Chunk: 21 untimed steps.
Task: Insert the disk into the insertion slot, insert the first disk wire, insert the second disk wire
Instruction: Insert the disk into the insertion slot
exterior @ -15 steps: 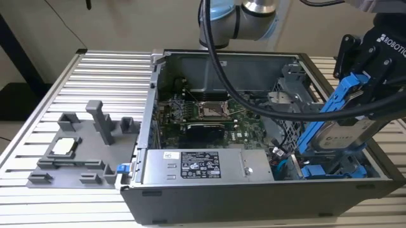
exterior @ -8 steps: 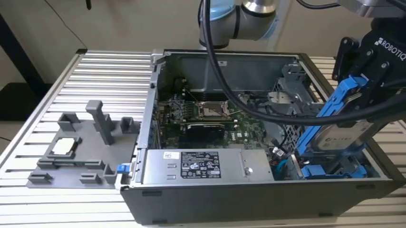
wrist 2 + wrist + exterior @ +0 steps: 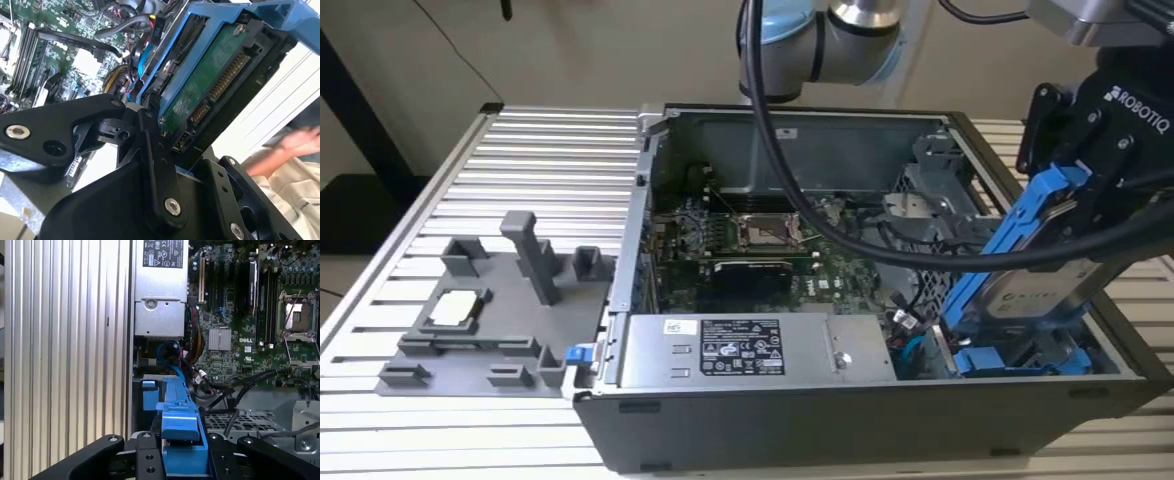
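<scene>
From the exterior view: gripper [image 3: 1067,190] clamped on the top edge of the disk [image 3: 1041,288], jaws closed hard against its blue frame. Hangs steeply tilted under the gripper, lower end down inside the open computer case [image 3: 720,420], right at the mouth of the insertion slot [image 3: 1014,362]. Seems to be just meeting the blue fittings there, though hard to judge from this angle. Well away from the gripper, across the case: a grey fixture tray [image 3: 507,300] on the ribbed table [image 3: 560,140].

In the second wrist view, a different side. Green circuit-board face of the disk [image 3: 212,82] with its row of connector pins, pinched between the black fingers [image 3: 155,165] — and past it a person's hand [image 3: 300,139] above a pale sleeve [image 3: 295,185].

In the first wrist view, a look straight along the narrow blue edge of the frame, gripped on both flanks. Beyond the disk's far end, the silver power-supply box [image 3: 160,290] — beside that, the motherboard [image 3: 280,315].
</scene>
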Available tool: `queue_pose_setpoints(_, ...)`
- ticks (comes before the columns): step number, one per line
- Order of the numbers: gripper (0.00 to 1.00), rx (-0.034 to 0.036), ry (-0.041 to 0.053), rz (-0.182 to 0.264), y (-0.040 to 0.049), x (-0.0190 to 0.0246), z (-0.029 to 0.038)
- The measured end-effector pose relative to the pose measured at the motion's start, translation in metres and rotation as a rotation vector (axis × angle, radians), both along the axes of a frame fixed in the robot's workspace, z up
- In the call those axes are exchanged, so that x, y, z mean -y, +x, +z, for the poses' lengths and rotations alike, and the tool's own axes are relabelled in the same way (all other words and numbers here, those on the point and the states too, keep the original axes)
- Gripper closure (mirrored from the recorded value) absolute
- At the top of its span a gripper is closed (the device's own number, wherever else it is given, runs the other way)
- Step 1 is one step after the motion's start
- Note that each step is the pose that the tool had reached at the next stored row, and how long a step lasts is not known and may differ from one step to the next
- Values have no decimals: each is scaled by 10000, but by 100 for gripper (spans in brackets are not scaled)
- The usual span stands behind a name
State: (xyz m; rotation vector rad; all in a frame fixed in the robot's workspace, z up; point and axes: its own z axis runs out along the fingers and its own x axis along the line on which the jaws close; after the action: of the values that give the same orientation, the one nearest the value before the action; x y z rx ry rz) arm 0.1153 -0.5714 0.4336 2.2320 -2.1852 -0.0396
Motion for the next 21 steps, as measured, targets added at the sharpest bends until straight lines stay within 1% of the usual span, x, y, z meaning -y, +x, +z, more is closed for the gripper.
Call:
queue_pose_setpoints(4,67,22,-1,-1,1,0,-41)
queue_pose_setpoints(11,67,68,-1,-1,2,0,-89)
queue_pose_setpoints(14,67,113,-1,10,3,0,-104)
queue_pose_setpoints(21,67,114,1,12,18,3,-152)
